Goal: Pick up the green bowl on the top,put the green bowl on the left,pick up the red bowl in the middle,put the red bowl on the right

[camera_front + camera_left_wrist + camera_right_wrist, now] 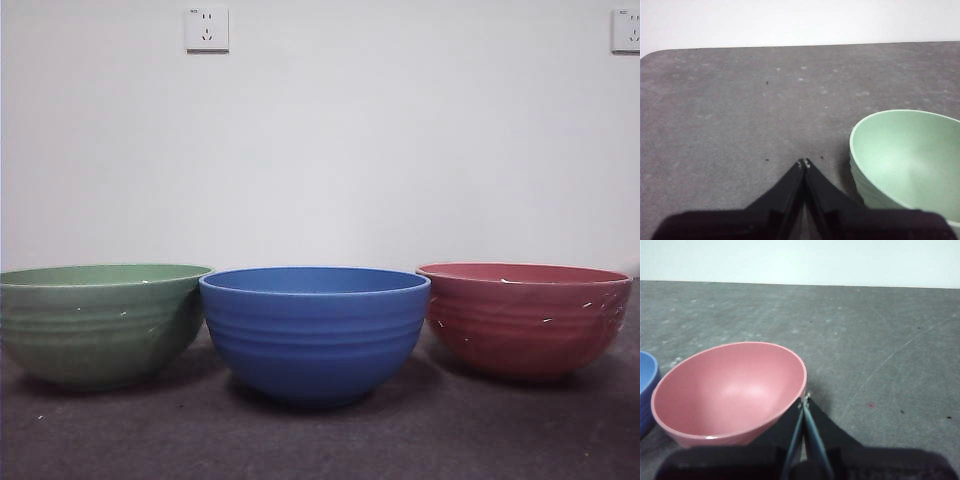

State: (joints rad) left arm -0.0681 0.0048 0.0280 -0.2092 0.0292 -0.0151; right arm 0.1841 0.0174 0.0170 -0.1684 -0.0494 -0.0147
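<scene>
Standing in a row on the grey table point(320, 440): three separate bowls.
The green bowl point(100, 322) sits toward its left edge, the blue bowl point(315, 330) mid-table, the red bowl point(522, 315) toward the right edge; left gripper point(804, 162) and right gripper point(805, 399) are closed, empty.

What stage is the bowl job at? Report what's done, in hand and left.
Done, by the look of it: the green bowl stands on the table left of the blue bowl, and the red bowl stands to its right, all three apart and unstacked. In hand: nothing; the left hand and right hand are shut and empty beside their bowls. Nothing appears left.
</scene>
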